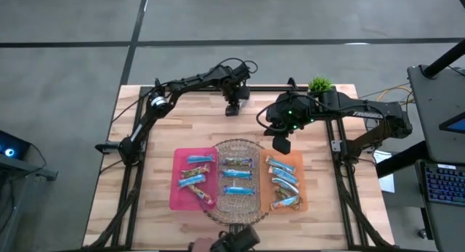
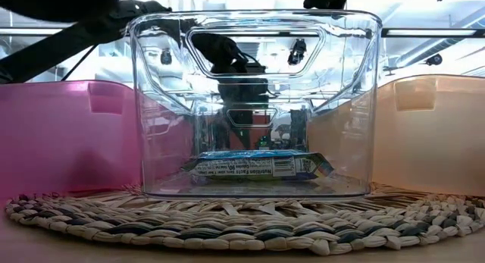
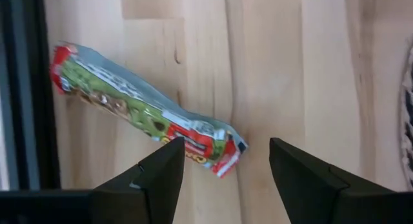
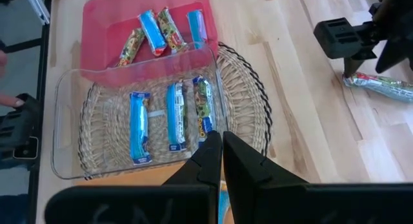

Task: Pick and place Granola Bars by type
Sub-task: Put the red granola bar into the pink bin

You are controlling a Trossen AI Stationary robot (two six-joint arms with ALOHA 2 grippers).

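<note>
This looks like a robotics lab or test bay. A butcher-block worktop (image 1: 240, 128) stands on a grey concrete floor (image 1: 65, 56) marked with dark lines, framed by black rails that carry two arms. A keyboard (image 1: 443, 183) sits on a side desk, and cables (image 1: 378, 92) trail off the edge. Behind the clear bin (image 2: 254, 104), ceiling beams and perhaps shelving show dimly.

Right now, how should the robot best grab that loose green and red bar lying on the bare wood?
Probably across the granola bar's narrow middle, from straight above: it lies flat on the table. The open left gripper hangs over one end.
</note>
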